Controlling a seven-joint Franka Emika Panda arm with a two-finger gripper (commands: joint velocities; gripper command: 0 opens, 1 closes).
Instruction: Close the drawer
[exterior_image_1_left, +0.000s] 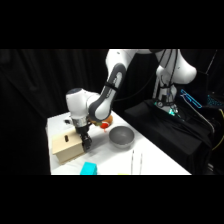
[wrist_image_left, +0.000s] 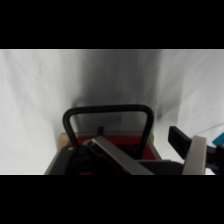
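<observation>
Our arm (exterior_image_1_left: 111, 85) reached down over the table's left side.
Our gripper (exterior_image_1_left: 87, 143) pointed straight downward, wrist bent low, elbow raised high behind it.

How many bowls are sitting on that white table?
1: a grey bowl right of the gripper and wooden box. The arm could hide another.

Pale matt wooden box (exterior_image_1_left: 67, 146), dull grey metal bowl (exterior_image_1_left: 121, 136), smooth white table (exterior_image_1_left: 155, 160).

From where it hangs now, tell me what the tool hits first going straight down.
Probably the drawer's dark loop handle, right below the tool at the box front; depth is unclear.
</observation>
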